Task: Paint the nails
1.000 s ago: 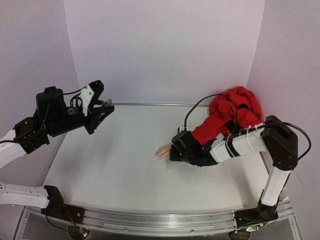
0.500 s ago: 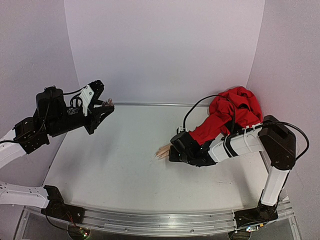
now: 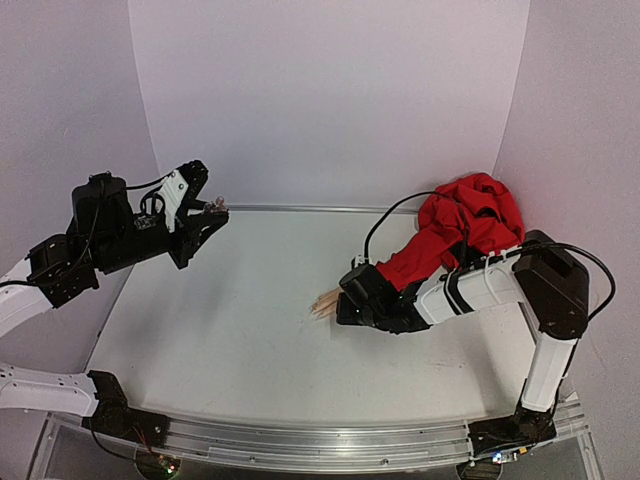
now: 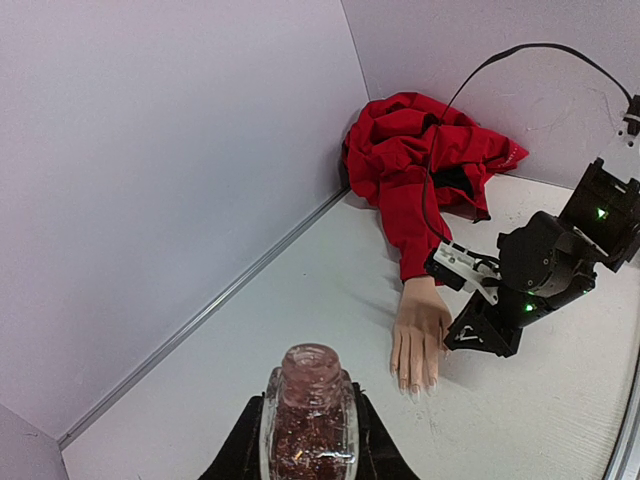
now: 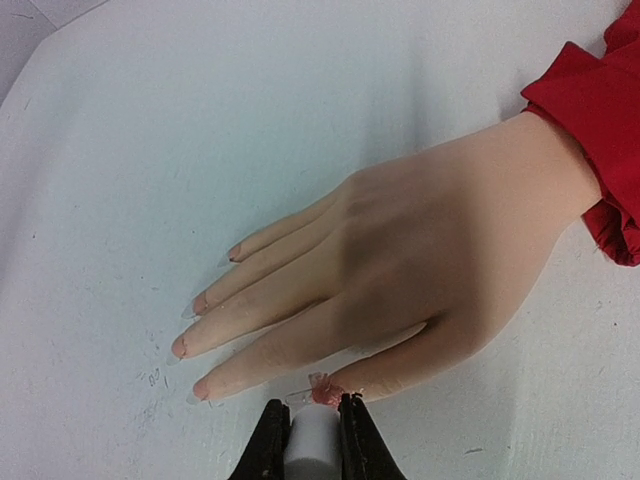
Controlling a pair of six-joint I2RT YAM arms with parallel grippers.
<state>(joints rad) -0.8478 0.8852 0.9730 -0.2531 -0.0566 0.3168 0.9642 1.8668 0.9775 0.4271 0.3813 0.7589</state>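
Black right hand (image 5: 314, 425) has edged slightly leftward beside the nails (image 5: 180, 347).

Left arm (image 3: 100, 235): raised clear of table at left side, black forearm reaching inward, wrist roughly level.
Left gripper (image 3: 208, 212): high above surface, pointing toward centre, jaws clamped on small glass bottle (image 4: 308, 420), bottle upright, mouth uncapped.
Right arm (image 3: 500, 285): upper link rising from base at right edge, elbow high, white forearm stretched leftward and down toward table.
Right gripper (image 3: 345, 305): low over surface, pointing left, black fingers (image 5: 270, 445) pinched on white cap (image 5: 314, 445).
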